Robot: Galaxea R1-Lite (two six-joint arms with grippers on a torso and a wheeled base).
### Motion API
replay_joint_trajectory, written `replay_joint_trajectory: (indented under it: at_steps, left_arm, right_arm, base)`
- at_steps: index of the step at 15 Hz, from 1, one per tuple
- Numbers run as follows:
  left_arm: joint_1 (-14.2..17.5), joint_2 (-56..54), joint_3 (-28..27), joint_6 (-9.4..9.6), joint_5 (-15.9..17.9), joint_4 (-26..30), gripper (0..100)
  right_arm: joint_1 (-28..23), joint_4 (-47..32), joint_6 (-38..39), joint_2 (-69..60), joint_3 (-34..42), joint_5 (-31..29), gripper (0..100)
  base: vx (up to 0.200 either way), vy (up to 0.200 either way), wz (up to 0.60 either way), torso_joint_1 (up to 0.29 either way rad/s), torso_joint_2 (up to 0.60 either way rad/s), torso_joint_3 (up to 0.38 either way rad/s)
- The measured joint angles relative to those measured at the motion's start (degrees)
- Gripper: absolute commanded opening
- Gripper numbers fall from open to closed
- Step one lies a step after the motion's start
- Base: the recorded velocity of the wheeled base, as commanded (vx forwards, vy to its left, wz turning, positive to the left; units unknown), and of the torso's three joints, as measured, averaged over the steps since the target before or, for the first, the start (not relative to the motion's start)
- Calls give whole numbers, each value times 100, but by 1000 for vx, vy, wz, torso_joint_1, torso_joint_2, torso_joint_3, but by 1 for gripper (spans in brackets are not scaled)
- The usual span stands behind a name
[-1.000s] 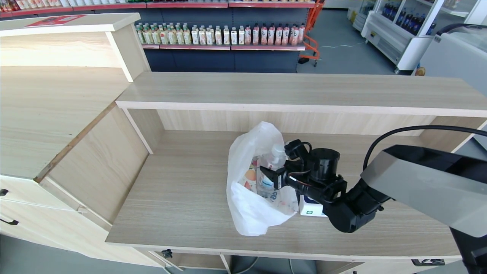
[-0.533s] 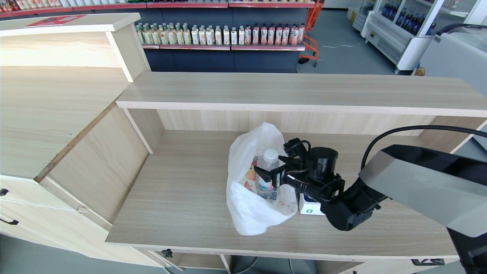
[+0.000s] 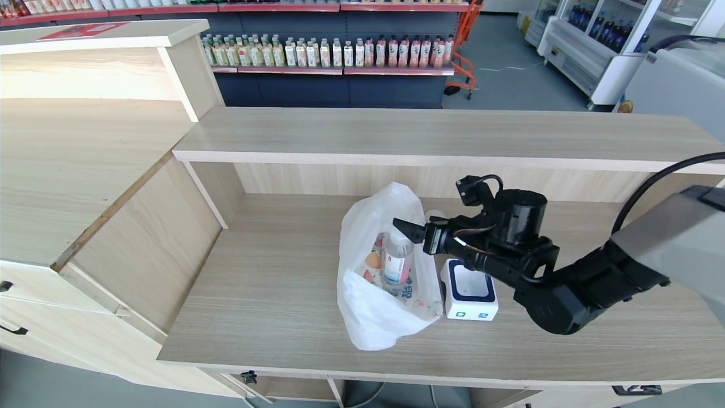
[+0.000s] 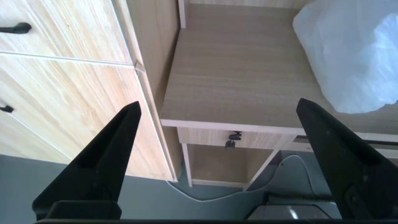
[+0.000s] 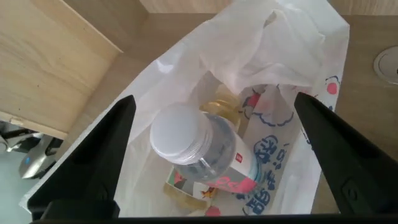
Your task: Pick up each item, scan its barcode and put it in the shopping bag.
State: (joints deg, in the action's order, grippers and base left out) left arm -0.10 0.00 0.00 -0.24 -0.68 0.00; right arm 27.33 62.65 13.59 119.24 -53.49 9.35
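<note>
A white plastic shopping bag (image 3: 371,306) stands open in the middle of the lower wooden counter (image 3: 272,294). A clear bottle (image 3: 397,262) with a white cap and a red-and-white label stands upright inside it, among other packaged goods. My right gripper (image 3: 412,228) hovers open just above and to the right of the bag's mouth, holding nothing. In the right wrist view the bottle (image 5: 199,155) sits in the bag (image 5: 273,50) below the right gripper (image 5: 214,102). My left gripper (image 4: 217,106) hangs open off the counter's front left edge, with the bag (image 4: 354,56) farther off.
A white barcode scanner (image 3: 469,290) with a blue screen sits on the counter right of the bag, under my right wrist. A raised ledge (image 3: 442,136) runs behind, and a wooden side wall (image 3: 153,238) closes the left. Drawers (image 4: 56,93) stand below left.
My right gripper opened and let go of the bottle, which now stands in the bag. The gripper then rose and drew back to the right, uncovering the scanner.
</note>
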Motion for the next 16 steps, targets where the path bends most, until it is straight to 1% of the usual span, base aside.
replay_joint_trajectory:
  at_steps: [1, 3, 4, 7, 8, 10, 12, 14, 16]
  left_arm:
    - [0, 0, 0, 2, 2, 0, 100]
    - [0, 2, 0, 2, 2, 0, 100]
    - [0, 2, 0, 0, 0, 0, 100]
    - [0, 2, 0, 0, -2, 0, 100]
    - [0, 2, 0, 0, -2, 0, 100]
    - [0, 2, 0, 0, 0, 0, 100]
    - [0, 0, 0, 0, -2, 0, 100]
    - [0, 0, 0, 2, -5, 0, 100]
    - [0, 0, 0, 0, -2, 0, 100]
  right_arm:
    - [-38, -73, -22, -313, 284, 0, 100]
    - [-162, -310, -180, -1226, 1093, -46, 100]
    - [-232, -545, -268, -1777, 1510, -183, 100]
    - [-418, -1525, -456, -3764, 2767, -1069, 100]
    - [-510, -1822, -514, -4430, 3185, -1274, 100]
    - [-897, -2471, -700, -5792, 4009, -1526, 100]
    - [-1395, -3493, -834, -7279, 4595, -1615, 100]
    - [-1876, -4614, -980, -8758, 4927, -1564, 100]
    - [-2232, -5561, -1078, -10044, 5126, -1384, 100]
  base:
    - [0, 0, 0, 0, 0, 0]
    - [0, 0, 0, 0, 0, 0]
    - [0, 0, 0, 0, 0, 0]
    - [0, 0, 0, 0, 0, 0]
    - [0, 0, 0, 0, 0, 0]
    - [0, 0, 0, 0, 0, 0]
    - [0, 0, 0, 0, 0, 0]
    - [0, 0, 0, 0, 0, 0]
    - [0, 0, 0, 0, 0, 0]
